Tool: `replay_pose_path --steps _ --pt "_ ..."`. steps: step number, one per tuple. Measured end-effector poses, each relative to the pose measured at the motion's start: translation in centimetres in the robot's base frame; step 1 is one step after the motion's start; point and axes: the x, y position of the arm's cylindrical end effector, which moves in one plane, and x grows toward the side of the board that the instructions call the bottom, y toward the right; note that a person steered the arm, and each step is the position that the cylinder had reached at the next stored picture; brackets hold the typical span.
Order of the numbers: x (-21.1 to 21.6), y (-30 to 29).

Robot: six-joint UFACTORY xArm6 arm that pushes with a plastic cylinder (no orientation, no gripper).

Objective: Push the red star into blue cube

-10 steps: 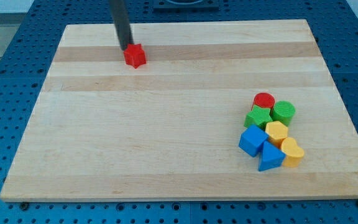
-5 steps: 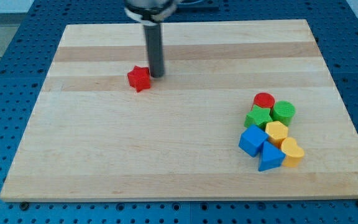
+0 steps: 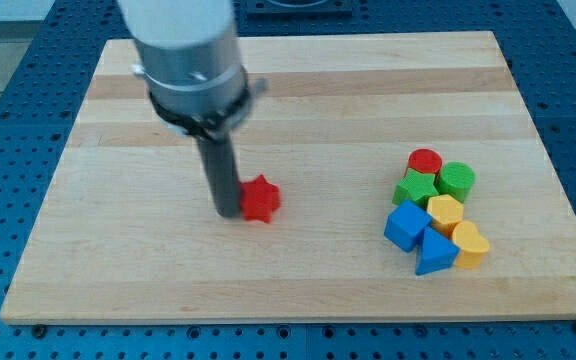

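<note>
The red star (image 3: 260, 199) lies on the wooden board (image 3: 298, 110) a little left of the middle, toward the view's bottom. My tip (image 3: 228, 212) stands right against the star's left side. The blue cube (image 3: 406, 226) sits far to the right of the star, at the left edge of a cluster of blocks near the board's right side. The arm's grey body hangs over the board's upper left part.
The cluster holds a red cylinder (image 3: 425, 161), a green cylinder (image 3: 457, 180), a green star (image 3: 415, 187), a yellow hexagon (image 3: 445, 213), a yellow heart-like block (image 3: 469, 243) and a blue triangle (image 3: 435, 252), all packed together with the blue cube.
The red star has slid from the board's upper left down and to the right. My tip went from its right side to its left side and came lower in the view.
</note>
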Motion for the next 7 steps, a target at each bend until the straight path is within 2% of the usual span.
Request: replay_pose_path --steps 1,2,3,4,6,7 --pt "1.4 5.4" --pt "0.0 2.8" --pt "-0.6 -3.3" --pt "-3.6 -1.0" --pt "-4.2 14.8" --pt "-4.2 18.2"
